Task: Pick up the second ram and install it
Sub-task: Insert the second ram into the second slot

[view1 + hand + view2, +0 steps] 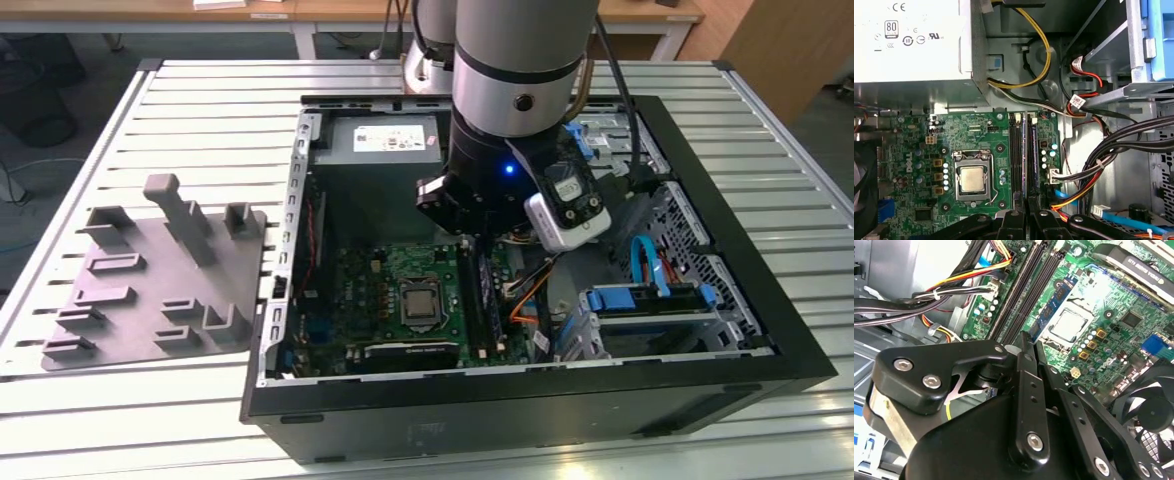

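My gripper (467,232) is down inside the open computer case (747,350), over the black memory slots (1015,150) beside the processor socket (973,179). The second ram (1025,150) stands on edge along the slots, a thin board seen from above. In the second wrist view its side (1054,307) has a blue label. Its near end runs in between my two black fingers (1023,385), which are close together on it. In the exterior view the stick (486,300) is a dark strip just below the gripper. Whether it is fully seated cannot be told.
A bundle of coloured cables (1094,170) lies close beside the slots. The power supply (909,40) sits in the case's far left corner and a blue drive cage (641,300) sits at the exterior view's right. The grey moulded holder plate (147,290) lies on the slatted table, left of the case.
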### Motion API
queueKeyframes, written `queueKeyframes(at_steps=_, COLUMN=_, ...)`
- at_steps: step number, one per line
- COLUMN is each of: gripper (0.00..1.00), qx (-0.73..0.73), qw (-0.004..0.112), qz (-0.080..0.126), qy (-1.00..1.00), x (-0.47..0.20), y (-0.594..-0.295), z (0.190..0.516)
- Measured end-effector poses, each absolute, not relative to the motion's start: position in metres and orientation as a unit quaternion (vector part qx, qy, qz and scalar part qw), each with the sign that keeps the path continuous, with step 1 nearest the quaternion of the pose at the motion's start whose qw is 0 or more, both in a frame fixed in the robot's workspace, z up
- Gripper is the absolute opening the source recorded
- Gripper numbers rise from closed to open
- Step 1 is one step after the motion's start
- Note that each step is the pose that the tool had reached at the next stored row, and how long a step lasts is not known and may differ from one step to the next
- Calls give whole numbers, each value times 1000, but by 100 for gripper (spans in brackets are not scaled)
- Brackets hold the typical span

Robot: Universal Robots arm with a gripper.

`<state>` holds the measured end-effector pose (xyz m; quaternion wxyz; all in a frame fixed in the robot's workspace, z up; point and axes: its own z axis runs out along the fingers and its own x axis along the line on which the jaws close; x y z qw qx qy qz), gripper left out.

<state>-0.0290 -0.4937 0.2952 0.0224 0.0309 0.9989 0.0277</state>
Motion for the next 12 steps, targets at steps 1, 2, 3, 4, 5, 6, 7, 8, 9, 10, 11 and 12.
queueKeyframes(at_steps=1, gripper=14, qx=31, qw=22, qz=28, qy=999, x=-29, y=-494, z=295)
queueKeyframes(at_steps=2, gripper=14, qx=31, qw=22, qz=28, qy=999, x=-29, y=-494, z=295)
queueKeyframes(at_steps=3, gripper=14, qx=31, qw=22, qz=28, qy=999, x=-29, y=-494, z=295)
queueKeyframes(at_steps=4, gripper=14, qx=31, qw=22, qz=28, qy=999, x=-29, y=-494, z=295)
queueKeyframes(at_steps=5, gripper=14, qx=31, qw=22, qz=28, qy=999, x=-29, y=-494, z=295)
queueKeyframes(at_steps=6, gripper=14, qx=31, qw=22, qz=28, qy=999, x=-29, y=-494, z=295)
queueKeyframes(at_steps=7, gripper=14, qx=31, qw=22, qz=28, qy=999, x=-29, y=-494, z=295)
queueKeyframes(at_steps=8, gripper=14, qx=31, qw=22, qz=28, qy=999, x=-29, y=-494, z=294)
queueKeyframes(at_steps=9, gripper=14, qx=31, qw=22, qz=28, qy=999, x=-29, y=-494, z=294)
queueKeyframes(at_steps=10, gripper=14, qx=31, qw=22, qz=28, qy=999, x=-29, y=-494, z=294)
queueKeyframes(at_steps=11, gripper=14, qx=31, qw=22, qz=28, qy=999, x=-29, y=-494, z=293)
queueKeyframes(at_steps=12, gripper=14, qx=31, qw=22, qz=28, qy=999, x=-29, y=-494, z=293)
